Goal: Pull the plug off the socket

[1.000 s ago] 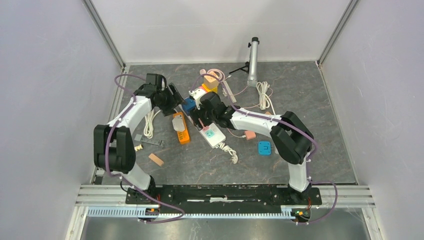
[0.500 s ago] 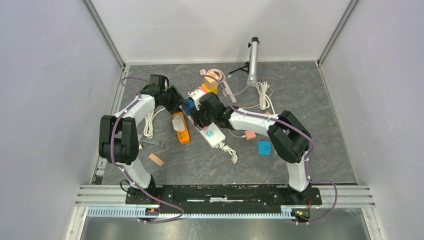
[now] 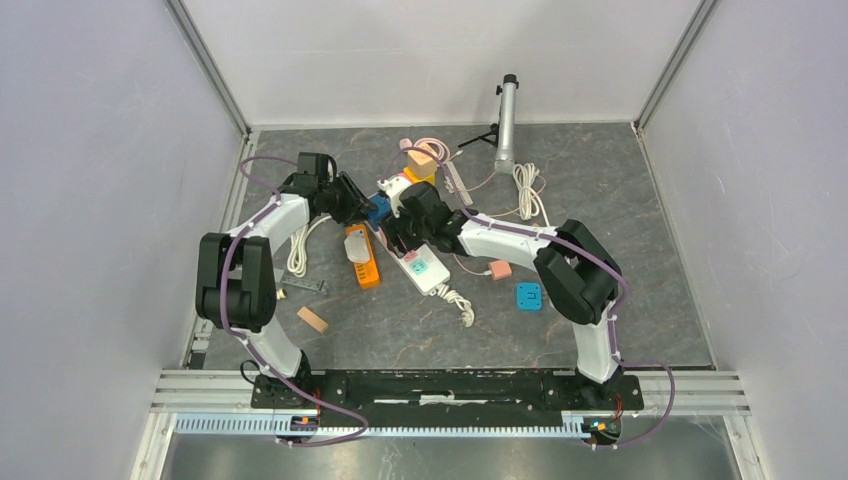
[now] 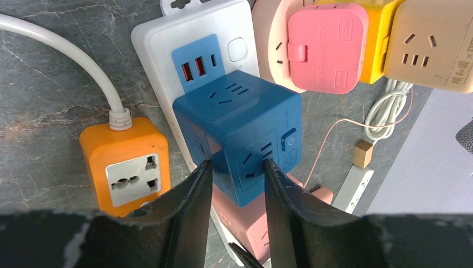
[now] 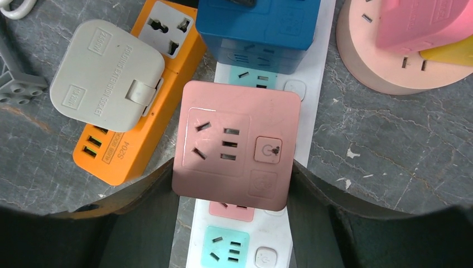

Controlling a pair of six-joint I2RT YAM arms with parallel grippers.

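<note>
Right gripper looks clamped on the pink square plastic plug cube, fingers at its 9 and 3 o'clock sides, across the white power strip, whose long axis runs 12 to 6 o'clock. Left gripper, jaws narrowed but apart, hovers over the blue plug cube, just beyond the pink one at 12 o'clock; whether it grips is unclear. Orange socket block reads "S204".

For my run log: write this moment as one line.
left end effector: astride blue adapter, grip unclear | right end effector: closed on pink adapter | both adapters seated on white power strip
</note>
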